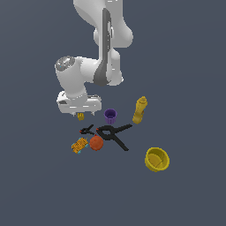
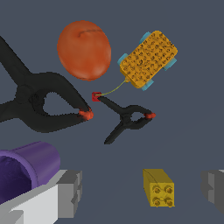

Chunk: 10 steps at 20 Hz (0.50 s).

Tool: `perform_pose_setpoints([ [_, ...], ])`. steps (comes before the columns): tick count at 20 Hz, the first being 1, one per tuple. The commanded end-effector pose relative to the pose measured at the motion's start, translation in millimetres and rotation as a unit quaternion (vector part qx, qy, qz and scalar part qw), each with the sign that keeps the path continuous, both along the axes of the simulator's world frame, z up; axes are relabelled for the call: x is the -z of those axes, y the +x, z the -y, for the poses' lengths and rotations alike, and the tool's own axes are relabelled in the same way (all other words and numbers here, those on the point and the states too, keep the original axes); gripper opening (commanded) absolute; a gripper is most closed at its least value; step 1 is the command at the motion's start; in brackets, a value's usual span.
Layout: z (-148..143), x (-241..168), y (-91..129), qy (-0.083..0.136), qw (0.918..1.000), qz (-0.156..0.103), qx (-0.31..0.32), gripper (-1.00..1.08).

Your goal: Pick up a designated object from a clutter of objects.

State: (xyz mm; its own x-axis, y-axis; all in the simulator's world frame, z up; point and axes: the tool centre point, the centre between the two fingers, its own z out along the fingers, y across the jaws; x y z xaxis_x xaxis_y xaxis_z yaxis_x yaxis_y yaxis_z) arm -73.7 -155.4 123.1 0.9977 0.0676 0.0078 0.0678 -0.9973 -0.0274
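Yellow brick (image 2: 159, 188) below open gripper (image 2: 142, 192)

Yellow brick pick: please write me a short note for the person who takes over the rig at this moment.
Gripper: open, jaws still above the yellow brick, not yet closed on it. In the exterior view the hand is still above the brick.
Clutter: purple cup close beside the gripper; large black clamp, small black clamp, orange ball and patterned box just beyond; yellow bottle and yellow bowl farther off.
Done: gripper near the brick, not yet centred over it.
Left: centre over the brick, lower, close the jaws, lift the brick. Mind the purple cup next to one finger.
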Motion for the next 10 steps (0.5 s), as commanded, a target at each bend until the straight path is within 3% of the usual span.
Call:
perform_pose_setpoints([
  [1, 15.3, 15.6, -15.8, -0.004, 1.0000, 0.000, -0.003, 1.00],
  [10, 45.0, 46.6, -54.0, -0.013, 0.9999, -0.002, -0.009, 1.00],
])
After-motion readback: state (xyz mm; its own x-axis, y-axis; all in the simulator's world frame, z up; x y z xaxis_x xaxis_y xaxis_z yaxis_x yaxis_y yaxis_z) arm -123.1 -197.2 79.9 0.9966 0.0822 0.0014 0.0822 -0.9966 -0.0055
